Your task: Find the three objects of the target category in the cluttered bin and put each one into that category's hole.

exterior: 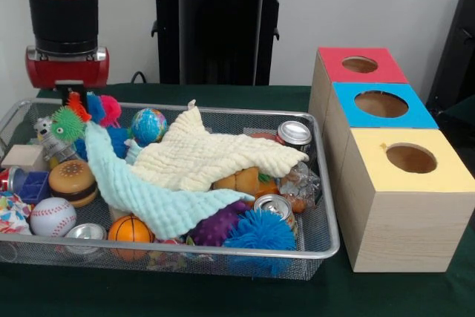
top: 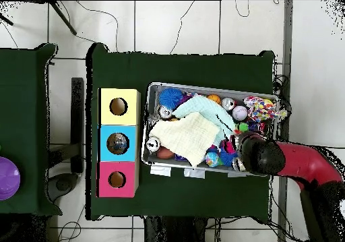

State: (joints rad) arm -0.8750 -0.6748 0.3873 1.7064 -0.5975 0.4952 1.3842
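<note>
— What is being shown on the green-covered table (exterior: 223,298)?

— The wire bin (exterior: 326,246) is being crowded with toys, and three wooden boxes are being lined up just beside it: the yellow-topped box (exterior: 408,209), the blue-topped box (exterior: 380,103) and the red-topped box (exterior: 360,64) (each with a round hole).

— And inside the bin?

— A cream cloth (exterior: 208,155) and a pale green cloth (exterior: 148,198) are being draped over balls and cans.

— The gripper (exterior: 70,94)?

— It is being held over the bin's far corner, above the fuzzy toys; how the jaws are standing cannot be told.
</note>
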